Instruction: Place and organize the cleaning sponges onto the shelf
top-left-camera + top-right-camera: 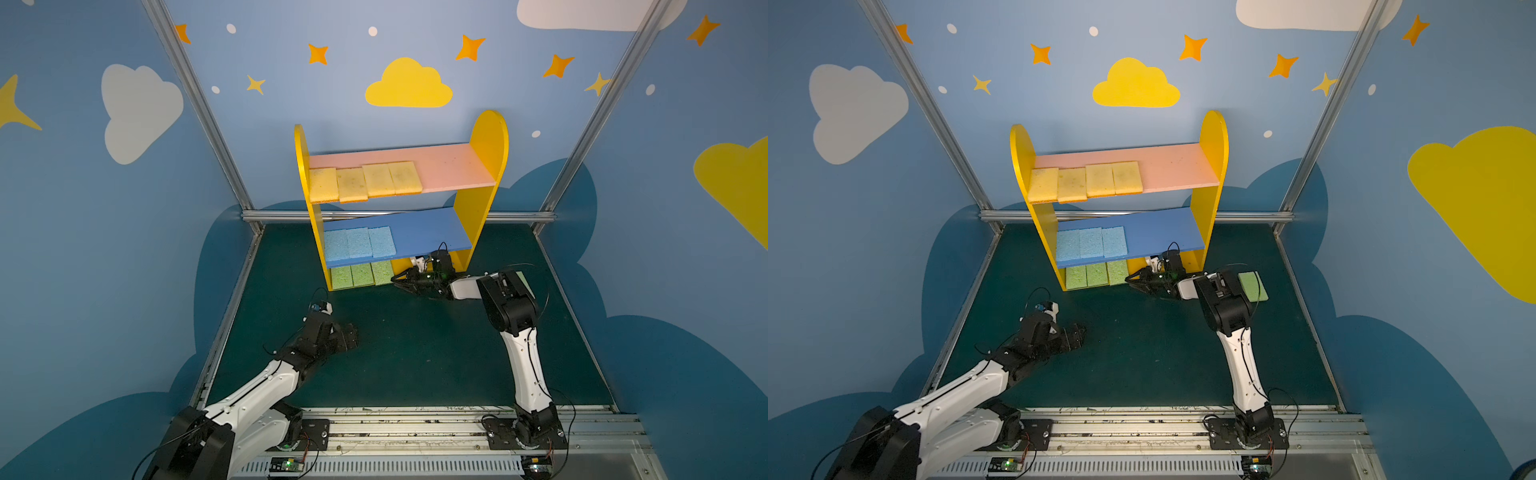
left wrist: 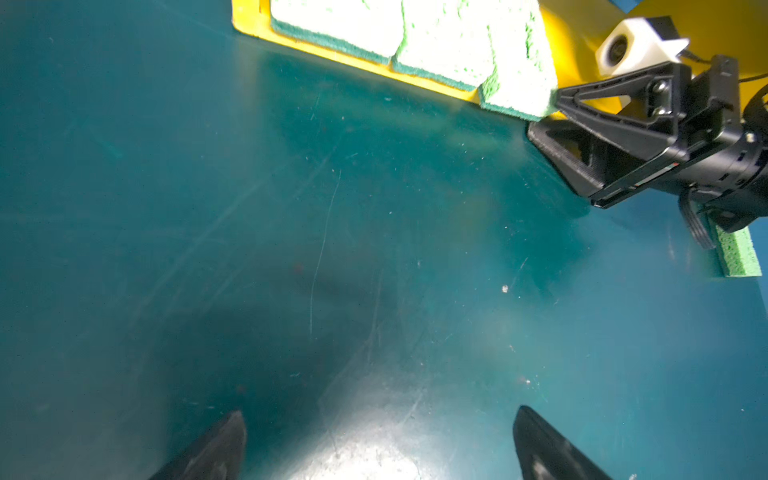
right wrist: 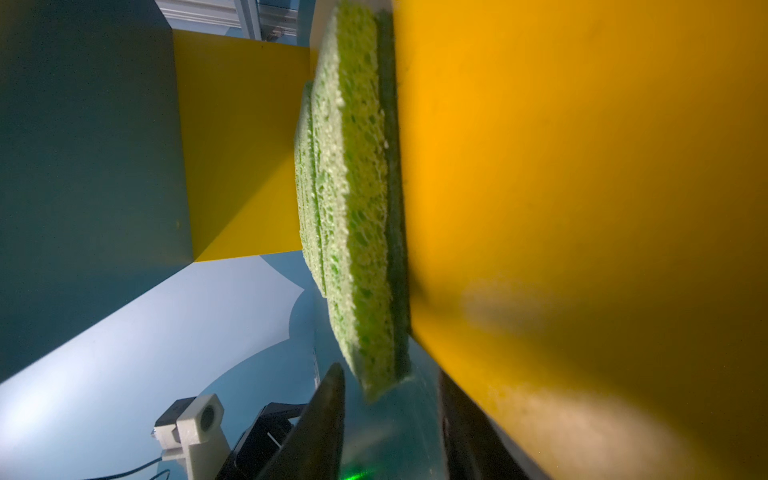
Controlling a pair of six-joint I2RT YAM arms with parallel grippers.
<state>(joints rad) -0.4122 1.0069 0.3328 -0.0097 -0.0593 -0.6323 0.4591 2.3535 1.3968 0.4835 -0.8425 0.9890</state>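
The yellow shelf (image 1: 490, 141) stands at the back of the green mat. Several yellow cleaning sponges (image 1: 365, 183) lie on its pink board, three light blue ones (image 1: 359, 243) on the blue board, three light green ones (image 1: 361, 274) on the base. My right gripper (image 1: 397, 282) lies low at the base, open. The rightmost green sponge (image 3: 353, 208) sits skewed, its corner sticking out between the parted fingertips (image 3: 332, 399), ungripped. Another green sponge (image 1: 1252, 286) lies on the mat behind the right arm. My left gripper (image 1: 351, 334) hovers open and empty over the mat (image 2: 374, 249).
Blue painted walls with metal frame posts (image 1: 199, 108) close in the cell on three sides. A metal rail (image 1: 415, 428) with both arm bases runs along the front. The right halves of the pink board (image 1: 453, 166) and blue board (image 1: 428, 232) are bare.
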